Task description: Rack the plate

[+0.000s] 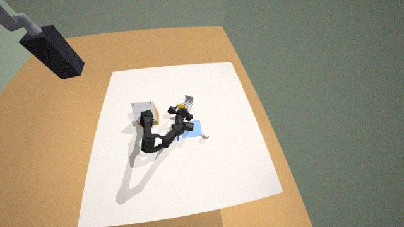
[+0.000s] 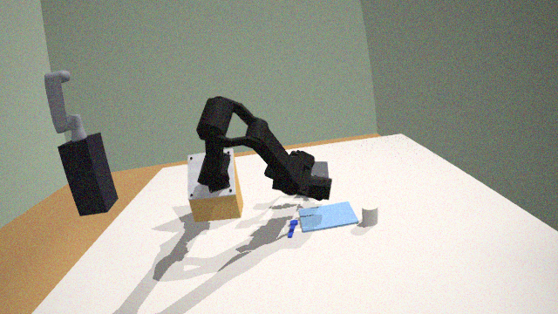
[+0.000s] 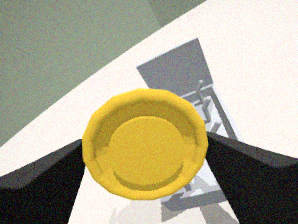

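The yellow round plate [image 1: 181, 105] [image 3: 146, 150] is held between the two black fingers of my gripper [image 1: 180, 112] [image 3: 145, 141], which is shut on its opposite edges. The wrist view shows the plate's hollow face. In the exterior view the arm hides the plate. The grey dish rack [image 1: 189, 98] [image 2: 321, 167] [image 3: 177, 65] stands on the white mat, with a tall panel at one end. In the wrist view it shows behind and to the right of the plate, which covers part of its slots and rails. I cannot tell the height of the plate over the rack.
A light blue flat board [image 1: 196, 128] [image 2: 329, 216] lies near the rack. A small blue object [image 1: 178, 138] [image 2: 293, 228] is on its left, a white cylinder [image 1: 206, 135] [image 2: 370, 215] on its right. A black box [image 1: 52, 52] [image 2: 87, 174] on a grey arm is at the far left.
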Action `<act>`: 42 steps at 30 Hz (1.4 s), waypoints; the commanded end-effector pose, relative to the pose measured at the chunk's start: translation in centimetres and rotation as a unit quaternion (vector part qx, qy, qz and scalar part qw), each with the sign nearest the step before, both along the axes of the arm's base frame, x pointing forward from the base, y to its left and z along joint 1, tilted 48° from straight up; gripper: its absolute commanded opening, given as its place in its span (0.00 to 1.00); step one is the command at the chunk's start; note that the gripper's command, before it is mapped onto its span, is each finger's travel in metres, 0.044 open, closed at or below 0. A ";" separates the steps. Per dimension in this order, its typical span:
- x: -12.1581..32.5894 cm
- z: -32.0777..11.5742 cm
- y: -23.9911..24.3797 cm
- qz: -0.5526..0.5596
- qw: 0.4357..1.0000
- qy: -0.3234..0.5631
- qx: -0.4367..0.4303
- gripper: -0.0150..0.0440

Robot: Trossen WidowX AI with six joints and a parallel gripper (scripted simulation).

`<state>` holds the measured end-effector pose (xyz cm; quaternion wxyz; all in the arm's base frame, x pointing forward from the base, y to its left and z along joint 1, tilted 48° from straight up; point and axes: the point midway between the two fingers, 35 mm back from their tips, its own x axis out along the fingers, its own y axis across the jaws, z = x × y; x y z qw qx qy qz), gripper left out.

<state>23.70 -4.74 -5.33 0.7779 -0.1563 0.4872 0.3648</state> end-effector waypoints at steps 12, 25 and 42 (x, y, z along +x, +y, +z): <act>-0.4 1.1 -1.5 0.110 0.974 -0.197 -0.032 0.25; -0.5 1.4 -1.9 0.133 0.960 -0.241 -0.050 0.25; 1.2 -0.2 -0.7 0.133 0.960 -0.241 -0.052 0.25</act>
